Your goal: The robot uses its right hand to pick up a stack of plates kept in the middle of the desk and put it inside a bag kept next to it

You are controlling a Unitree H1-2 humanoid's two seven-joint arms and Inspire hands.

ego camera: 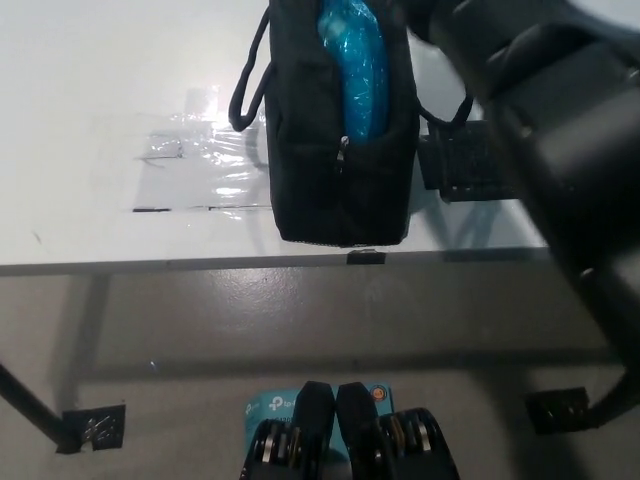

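Observation:
A black bag (340,170) with loop handles stands on the white desk (90,110), reaching close to the front edge. The stack of blue plates (355,70) sits inside its open top, partly hidden by the bag's walls. My black right arm (560,150) crosses from the lower right, blurred, up to the bag's top right corner. The hand end (430,20) lies at the picture's top edge, beside the plates, and its fingers cannot be made out. My black left hand shows at the bottom centre.
A shiny taped patch (195,165) covers the desk left of the bag. A dark flat object (460,165) lies right of the bag, under my arm. The desk's front edge (200,265) runs across the middle, with grey floor and desk legs (30,405) below.

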